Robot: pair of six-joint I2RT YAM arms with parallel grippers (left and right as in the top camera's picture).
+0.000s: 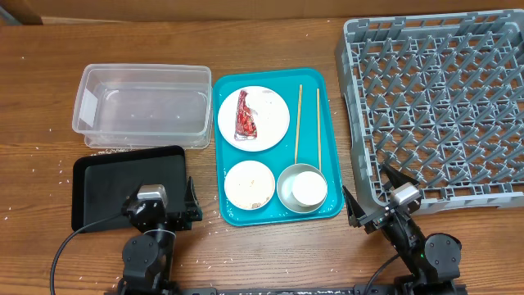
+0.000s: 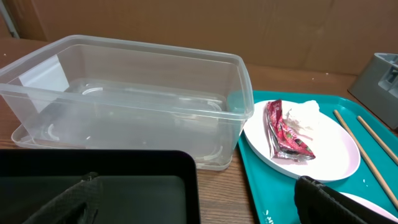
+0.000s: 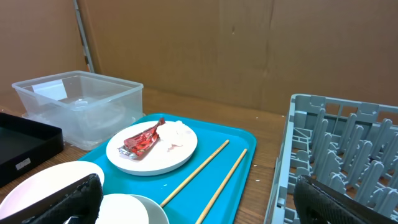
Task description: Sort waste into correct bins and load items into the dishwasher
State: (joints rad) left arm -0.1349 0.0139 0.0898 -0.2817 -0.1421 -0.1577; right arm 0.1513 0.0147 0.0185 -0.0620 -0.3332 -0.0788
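Currently both tools are seen spread wide and empty. The left tool (image 1: 157, 203) is parked over the near edge of the black tray (image 1: 106, 184), and the right tool (image 1: 372, 195) is by the near-left corner of the grey rack (image 1: 442, 106). Nothing is judged sorted or loaded yet.

The red-and-white wrapper (image 1: 244, 117) is found on the white plate (image 1: 272, 115), at the far end of the teal tray (image 1: 329, 115), just beside the clear tub (image 1: 141, 105). Two chopsticks (image 1: 298, 123) are laid lengthwise to the plate's right. A white bowl (image 1: 250, 184) and a metal bowl (image 1: 286, 187) with a cup (image 1: 309, 188) set inside are at the near end. Rice grains (image 1: 106, 148) are scattered on the tabletop (image 1: 270, 254) around the black tray.

Risks:
- The wrapper is thin and flat, so the plate could be shoved if the pinch is taken too low.
- The cup could be tipped if the metal bowl is lifted first.
- The chopsticks could be rolled away.
- The rack corner could be clipped by the right tool, given how near it is.
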